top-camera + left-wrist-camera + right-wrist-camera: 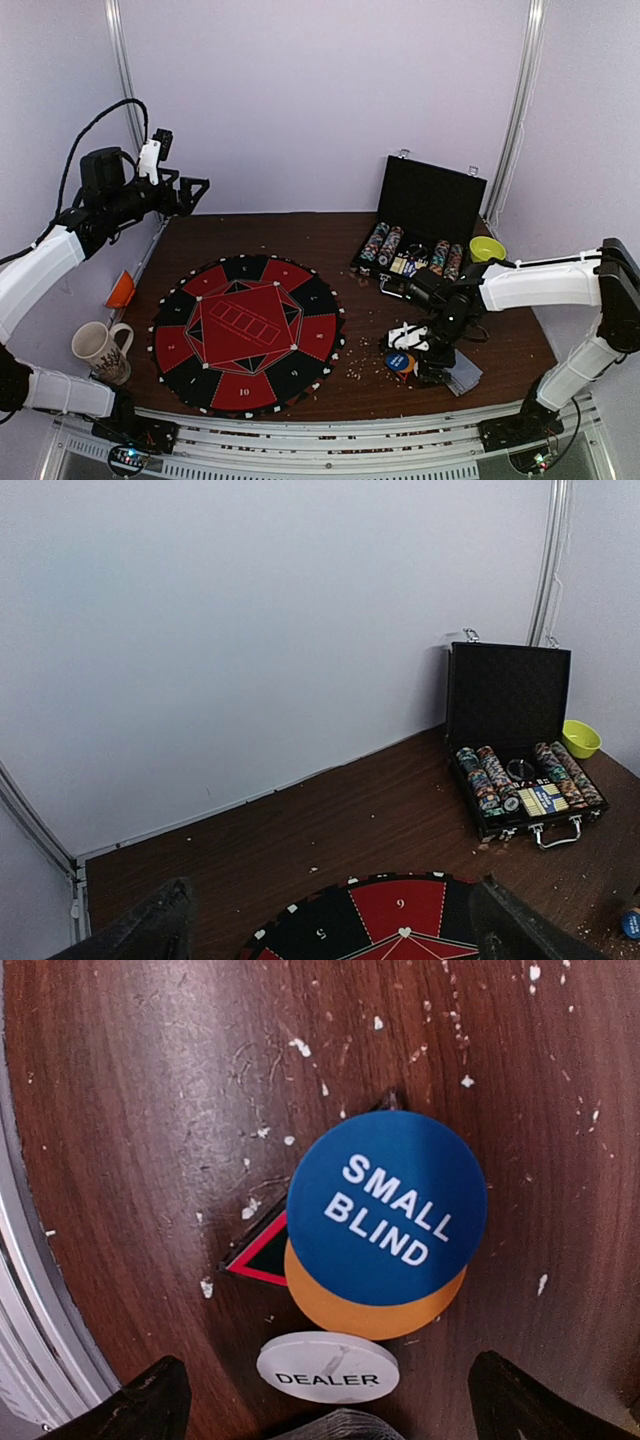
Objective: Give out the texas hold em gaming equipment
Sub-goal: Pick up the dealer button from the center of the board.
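The right end effector [428, 352] hangs fingers-down over the near right part of the desk [300, 225], released, its jaws spread wide with nothing between them. Directly below it, the wrist view shows 3 flat discs. A blue disc [387, 1208] printed SMALL BLIND lies on top of an orange disc [370, 1318] and covers most of it. A smaller white disc [327, 1367] marked DEALER sits just beside the orange one's lower edge. A black triangle with a red border [258, 1257] pokes out from under the left side of the 2 stacked discs. In the top view, grey-blue cards [463, 376] lie flat just right of the discs. Striped poker chips [385, 243] stand in rows inside the open black case [432, 195] at the far right, with a yellow bowl [487, 248] just beside the case. The left end effector [190, 187] is raised above the far left corner, also released and empty. A round red-and-black mat [245, 335] fills the left half of the desk, with a mug [100, 350] near its left.
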Controlling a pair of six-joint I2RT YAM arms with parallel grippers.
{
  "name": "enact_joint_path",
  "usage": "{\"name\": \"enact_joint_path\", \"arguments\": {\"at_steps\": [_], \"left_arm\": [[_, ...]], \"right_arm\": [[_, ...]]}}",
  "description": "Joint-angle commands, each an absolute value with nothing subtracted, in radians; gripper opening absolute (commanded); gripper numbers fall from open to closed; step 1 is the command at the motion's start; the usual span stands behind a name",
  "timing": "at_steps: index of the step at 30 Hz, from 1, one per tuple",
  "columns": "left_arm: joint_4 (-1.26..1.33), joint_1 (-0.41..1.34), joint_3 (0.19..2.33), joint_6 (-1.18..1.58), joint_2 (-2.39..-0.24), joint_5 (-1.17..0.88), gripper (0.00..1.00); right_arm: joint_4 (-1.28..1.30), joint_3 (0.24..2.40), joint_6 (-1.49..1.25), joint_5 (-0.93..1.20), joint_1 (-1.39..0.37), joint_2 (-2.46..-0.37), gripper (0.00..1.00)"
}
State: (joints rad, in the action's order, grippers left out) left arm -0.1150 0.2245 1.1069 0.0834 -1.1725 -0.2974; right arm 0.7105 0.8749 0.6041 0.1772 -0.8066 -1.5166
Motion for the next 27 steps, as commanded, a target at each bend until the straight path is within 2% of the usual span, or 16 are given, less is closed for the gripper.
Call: {"name": "enact_joint_path", "arguments": {"at_steps": [1, 7, 11, 15, 22, 27], "left_arm": [[-0.095, 0.231, 1.101, 0.045, -1.177, -0.315, 0.98], [-0.095, 0.231, 1.095, 0.027, -1.172, -0.301, 0.98], [-0.095, 0.232, 1.094, 0.018, -1.173, -0.296, 0.98], [-0.095, 0.231, 1.091, 0.005, -1.173, -0.296, 0.98], [-0.096, 0.231, 1.091, -0.008, -1.173, -0.294, 0.98], [-0.097, 0.232, 1.090, -0.018, -1.160, -0.294, 0.98]], "right_arm": [[0.679, 0.851, 0.568, 0.159, -0.813, -1.544, 1.00], [0.613, 0.809, 0.554, 0.153, -0.814, -1.536, 0.96], [0.620, 0.813, 0.553, 0.165, -0.813, -1.558, 0.78], [0.633, 0.818, 0.560, 0.169, -0.812, -1.560, 0.69], [0.623, 0.818, 0.549, 0.120, -0.812, -1.574, 0.67], [0.640, 0.830, 0.545, 0.132, -0.812, -1.590, 0.56]]}}
